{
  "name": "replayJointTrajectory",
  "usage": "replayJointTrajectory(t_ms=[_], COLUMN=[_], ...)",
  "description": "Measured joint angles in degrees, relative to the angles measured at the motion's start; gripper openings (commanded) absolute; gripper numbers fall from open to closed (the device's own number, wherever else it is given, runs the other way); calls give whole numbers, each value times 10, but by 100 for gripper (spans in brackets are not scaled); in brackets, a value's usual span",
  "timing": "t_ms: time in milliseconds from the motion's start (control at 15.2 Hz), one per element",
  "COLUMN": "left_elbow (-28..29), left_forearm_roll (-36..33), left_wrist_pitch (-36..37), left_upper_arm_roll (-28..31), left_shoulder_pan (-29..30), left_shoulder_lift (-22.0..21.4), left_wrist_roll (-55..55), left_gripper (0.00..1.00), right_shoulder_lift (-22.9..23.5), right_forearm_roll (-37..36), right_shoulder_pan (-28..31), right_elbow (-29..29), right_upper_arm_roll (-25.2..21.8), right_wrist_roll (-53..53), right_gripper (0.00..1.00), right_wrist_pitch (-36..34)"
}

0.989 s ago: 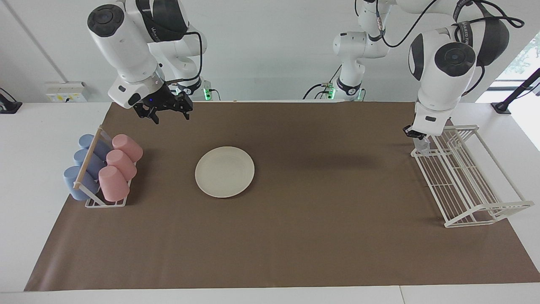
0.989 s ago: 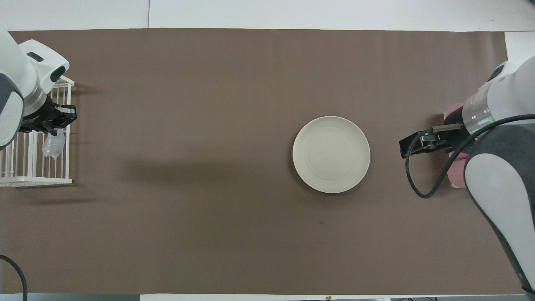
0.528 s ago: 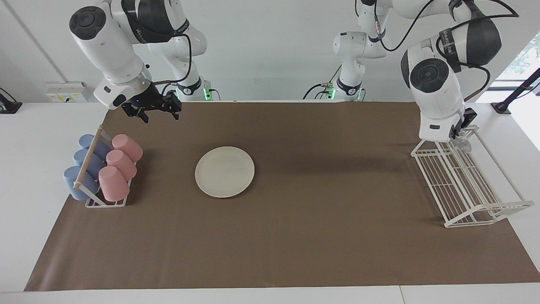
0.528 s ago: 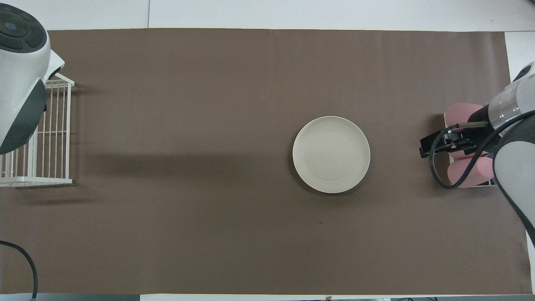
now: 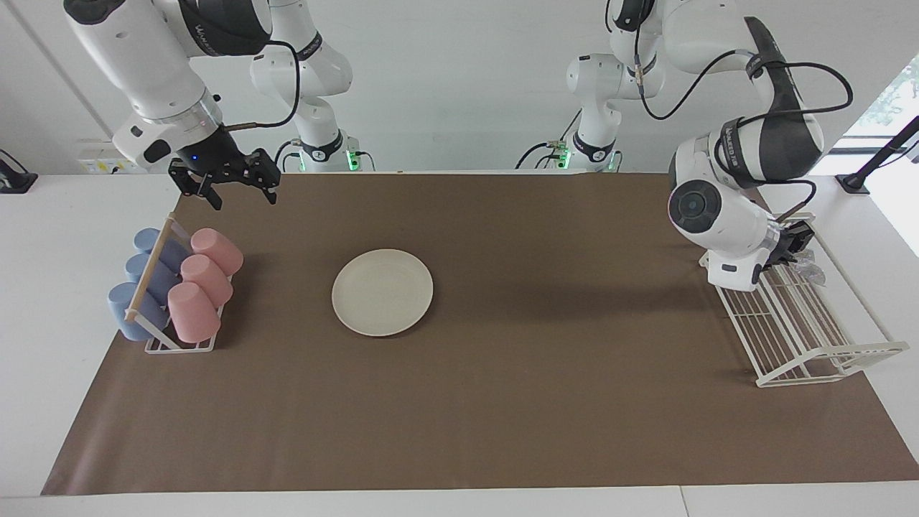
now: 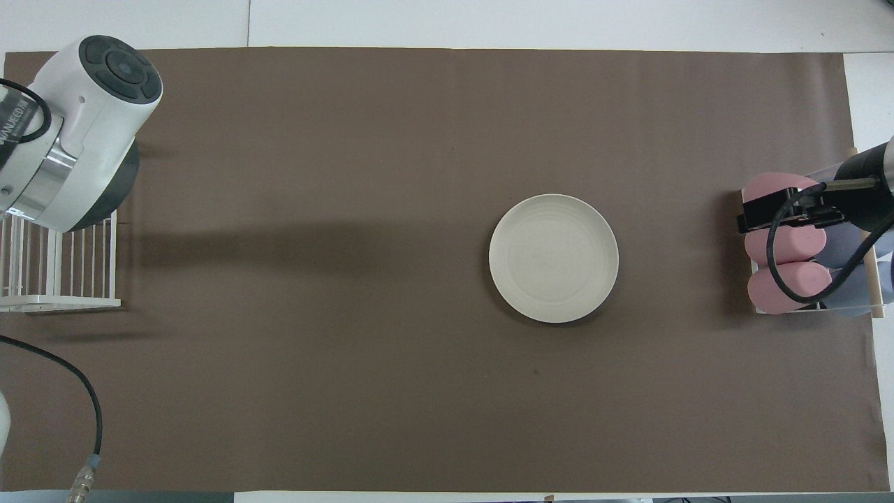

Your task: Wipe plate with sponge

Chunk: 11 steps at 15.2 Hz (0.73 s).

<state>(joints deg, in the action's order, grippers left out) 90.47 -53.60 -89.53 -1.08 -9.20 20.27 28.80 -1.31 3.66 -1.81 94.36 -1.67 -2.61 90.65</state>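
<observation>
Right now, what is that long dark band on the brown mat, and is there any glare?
Overhead view: the dark band is a soft shadow running from the wire rack toward the plate. Facing view: the same shadow lies beside the rack; a bright window washes out one upper corner; no glare on the plate.

Right gripper (image 5: 235, 188) hangs at the frame's upper left, fingers spread wide — left gripper (image 5: 795, 243), at the right edge, is closed, wrist bent low.

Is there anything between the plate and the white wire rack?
No. Both views show only bare brown mat between the plate and the white wire rack.
</observation>
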Motion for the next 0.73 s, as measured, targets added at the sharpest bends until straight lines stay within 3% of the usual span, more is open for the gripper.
replayJointTrajectory(t_ms=[264,726], left_elbow=[0,-2], left_forearm_roll=[-17,-6], left_wrist_pitch=[-6,-11], left_upper_arm_roll=[1,0], left_shoulder_pan=[5,5], left_shoulder_lift=[41,41], left_wrist_roll=[53,58], left_gripper=[0,0], right_shoulder_lift=[0,0], right_forearm_roll=[-4,-4], right_shoulder_pan=[-1,-1], right_elbow=[1,2], right_upper_arm_roll=[-14,-40], right_wrist_roll=[-1,-35], right_gripper=[100,100], right_wrist_pitch=[-4,-20])
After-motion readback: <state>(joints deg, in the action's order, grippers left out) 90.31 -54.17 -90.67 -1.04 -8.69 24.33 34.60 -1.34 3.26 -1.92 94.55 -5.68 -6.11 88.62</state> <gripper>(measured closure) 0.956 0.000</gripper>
